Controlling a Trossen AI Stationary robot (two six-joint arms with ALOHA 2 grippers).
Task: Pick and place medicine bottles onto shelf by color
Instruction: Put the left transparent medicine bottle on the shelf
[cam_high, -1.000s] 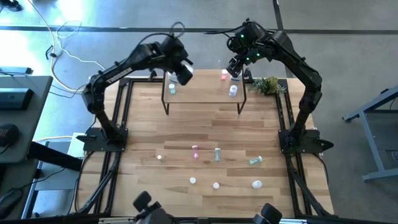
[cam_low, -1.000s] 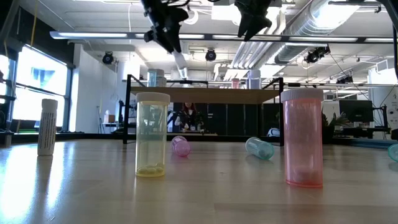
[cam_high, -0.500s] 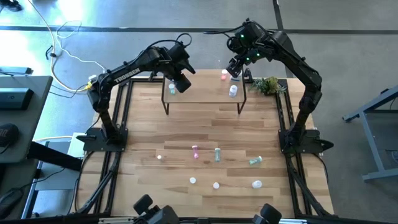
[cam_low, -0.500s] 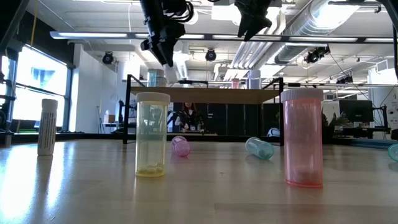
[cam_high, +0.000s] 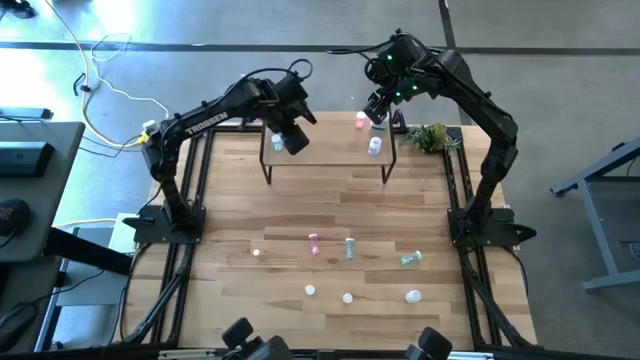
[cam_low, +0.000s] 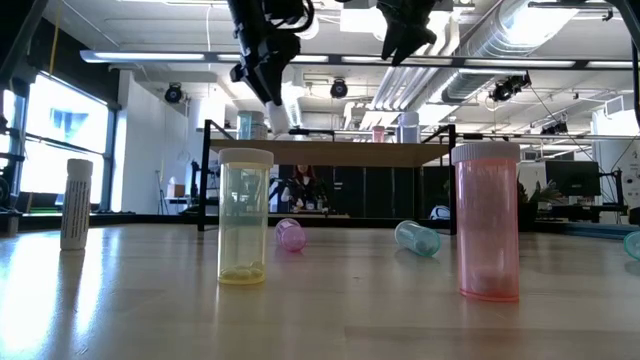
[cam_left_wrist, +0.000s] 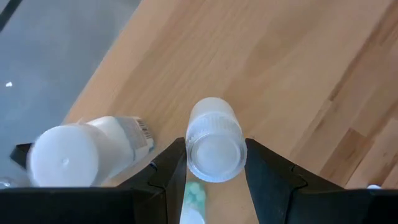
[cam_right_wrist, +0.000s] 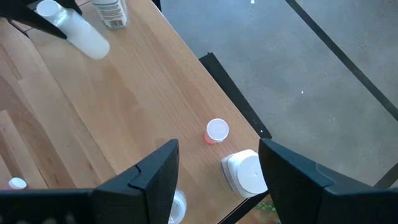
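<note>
Left gripper (cam_left_wrist: 214, 163) now lower over shelf (cam_high: 330, 155) | clenched on clear bottle (cam_left_wrist: 214, 140) | white jar (cam_left_wrist: 81, 149) just beside | placement likely near | right gripper (cam_right_wrist: 214, 165) released, waiting.

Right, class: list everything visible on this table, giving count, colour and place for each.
shelf: one, light wood on black legs, far end of the table
bottles on shelf: at least three; pink, white, pale green
loose bottles: seven; pink, green, yellow, white-capped; table's near half
plant sprig: one, green, beside the shelf's right end
held bottle: one, clear white, over the shelf's left end
left gripper: dark, shut on held bottle
right gripper: dark, open, empty, above the shelf's right end
</note>
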